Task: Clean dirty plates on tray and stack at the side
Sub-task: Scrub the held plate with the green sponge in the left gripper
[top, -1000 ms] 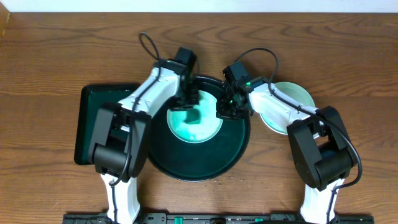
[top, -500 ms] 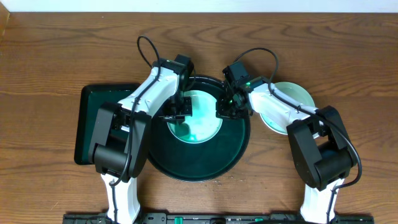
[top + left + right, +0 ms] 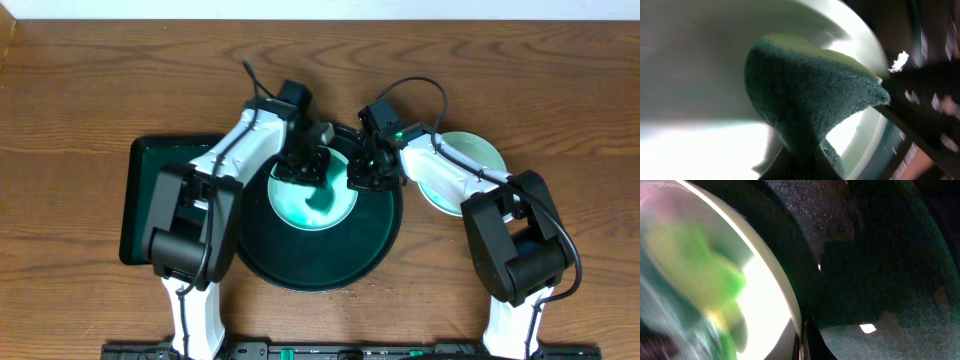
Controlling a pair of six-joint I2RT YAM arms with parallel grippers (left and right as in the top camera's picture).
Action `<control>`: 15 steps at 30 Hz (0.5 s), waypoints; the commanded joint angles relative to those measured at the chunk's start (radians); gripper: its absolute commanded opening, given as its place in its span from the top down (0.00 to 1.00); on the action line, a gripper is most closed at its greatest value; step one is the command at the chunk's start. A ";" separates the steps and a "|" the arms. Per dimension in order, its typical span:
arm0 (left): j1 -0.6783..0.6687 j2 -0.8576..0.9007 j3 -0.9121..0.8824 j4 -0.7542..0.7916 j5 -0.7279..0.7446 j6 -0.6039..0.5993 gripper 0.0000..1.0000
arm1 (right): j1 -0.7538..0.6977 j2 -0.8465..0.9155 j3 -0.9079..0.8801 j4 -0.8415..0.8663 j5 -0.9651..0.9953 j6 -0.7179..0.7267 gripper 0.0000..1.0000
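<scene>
A mint-turquoise plate lies in the far half of the large round black tray. My left gripper is shut on a dark green scouring sponge and presses it onto the plate's middle. My right gripper is shut on the plate's right rim, over the black tray floor. In the right wrist view a blurred green shape lies over the plate. A second pale mint plate lies on the table right of the tray. I see no white plate.
A rectangular dark green tray lies on the wooden table left of the black tray, partly under my left arm. Both arms reach in over the black tray's far half.
My left gripper has swung with the sponge from the plate's left side back to its middle. The right gripper and the plate have stayed put.
</scene>
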 commanded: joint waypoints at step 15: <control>0.209 -0.183 0.145 -0.264 -0.383 -0.201 0.93 | 0.000 0.035 0.000 -0.005 0.023 -0.035 0.99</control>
